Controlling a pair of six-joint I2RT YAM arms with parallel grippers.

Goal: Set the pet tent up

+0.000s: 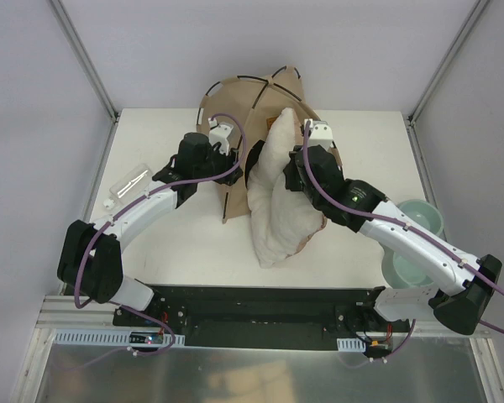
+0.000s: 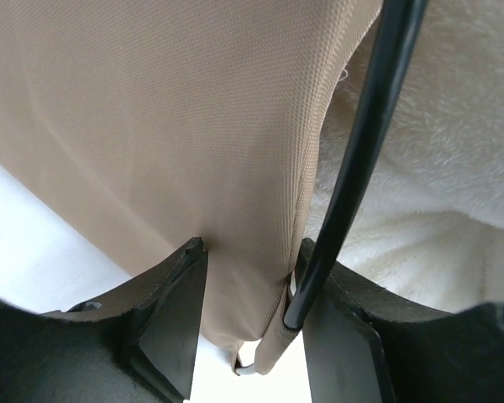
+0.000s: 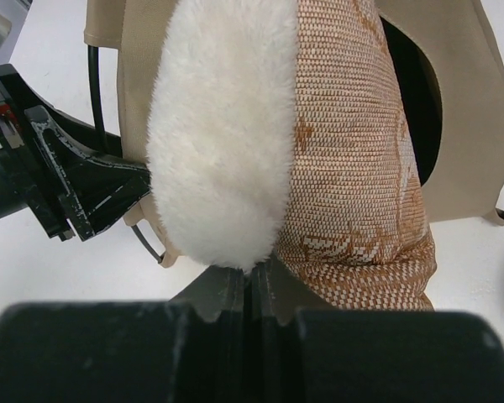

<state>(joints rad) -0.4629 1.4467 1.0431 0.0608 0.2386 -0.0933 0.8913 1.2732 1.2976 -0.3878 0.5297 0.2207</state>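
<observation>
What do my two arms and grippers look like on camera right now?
Left arm and right arm: white link shells, black joints, a purple cable running along each. Left gripper and right gripper: black, wedge-shaped fingers, white camera housing at each wrist.

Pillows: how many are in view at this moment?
1. The pillow stands on edge mid-table against the pet tent, its edge pinched by the right gripper. Another could be hidden inside the tent.
</observation>
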